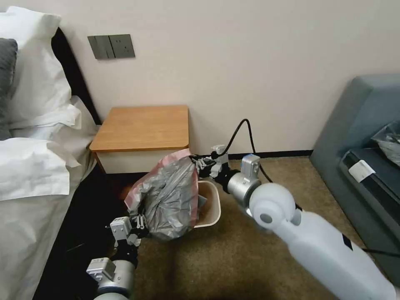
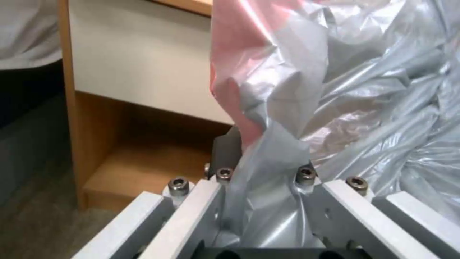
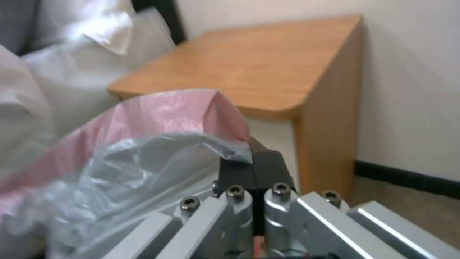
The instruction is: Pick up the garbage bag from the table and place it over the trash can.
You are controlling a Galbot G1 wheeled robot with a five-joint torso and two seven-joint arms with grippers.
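While both hands clench the crinkled silvery-grey pink-rimmed plastic bag [image 1: 168,196] | left hand [image 1: 135,223], right hand [image 1: 199,160] | spread rim wide beneath them over cream-beige plastic bin [image 1: 210,204]

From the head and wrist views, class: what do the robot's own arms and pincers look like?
Both arms are glossy white with rounded joints and silvery metal wrist cylinders. The right pincer and left pincer are light grey linkage bars with hex bolts; the right has black fingertip pads. A black cable loops above the right wrist.
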